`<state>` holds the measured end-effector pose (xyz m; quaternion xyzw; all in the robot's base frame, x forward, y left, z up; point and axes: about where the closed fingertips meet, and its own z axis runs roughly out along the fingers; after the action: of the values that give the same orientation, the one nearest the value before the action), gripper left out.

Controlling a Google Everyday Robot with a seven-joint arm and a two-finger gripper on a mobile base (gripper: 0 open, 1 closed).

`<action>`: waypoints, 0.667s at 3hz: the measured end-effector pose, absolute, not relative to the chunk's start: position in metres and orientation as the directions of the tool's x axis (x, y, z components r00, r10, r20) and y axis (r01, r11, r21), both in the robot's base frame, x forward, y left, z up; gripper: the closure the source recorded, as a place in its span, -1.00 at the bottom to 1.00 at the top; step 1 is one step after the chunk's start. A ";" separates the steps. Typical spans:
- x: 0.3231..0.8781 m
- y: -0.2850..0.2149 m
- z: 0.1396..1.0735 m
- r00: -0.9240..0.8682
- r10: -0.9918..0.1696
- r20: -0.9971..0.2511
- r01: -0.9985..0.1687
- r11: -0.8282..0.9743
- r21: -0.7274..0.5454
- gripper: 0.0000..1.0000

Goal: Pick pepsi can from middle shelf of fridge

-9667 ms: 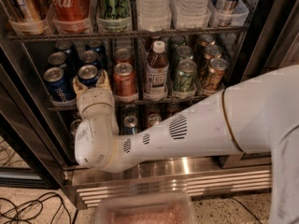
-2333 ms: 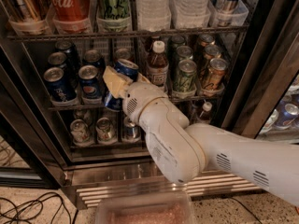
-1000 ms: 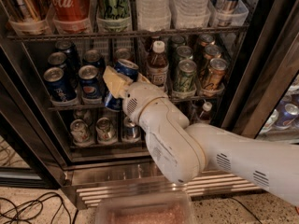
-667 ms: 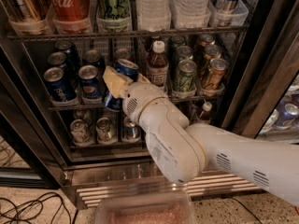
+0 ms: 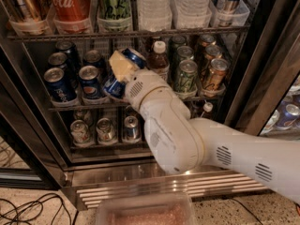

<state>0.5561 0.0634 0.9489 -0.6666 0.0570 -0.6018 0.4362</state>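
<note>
the middle shelf [image 5: 84,108] is a dark wire rack with a thin front rail, running across the centre of the frame. at its left end 2 blue cans [image 5: 58,84] stand upright at the front, with more behind them. near the centre a white-capped bottle [image 5: 159,60] stands at the front. right of it are 3 green cans [image 5: 186,76] in a row, then 3 orange cans [image 5: 214,74] at the right end. the gripper [image 5: 123,69] is over the shelf at centre left, clamped on a tilted pepsi can [image 5: 135,56].
</note>
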 end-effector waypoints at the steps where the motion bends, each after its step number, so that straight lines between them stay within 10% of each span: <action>1: 0.560 0.058 0.943 0.289 -0.602 0.744 0.420 -0.618 -0.664 1.00; 2: 0.560 0.058 0.943 0.289 -0.602 0.744 0.420 -0.618 -0.664 1.00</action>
<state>0.5600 0.0583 0.9429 -0.6769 0.0673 -0.5925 0.4316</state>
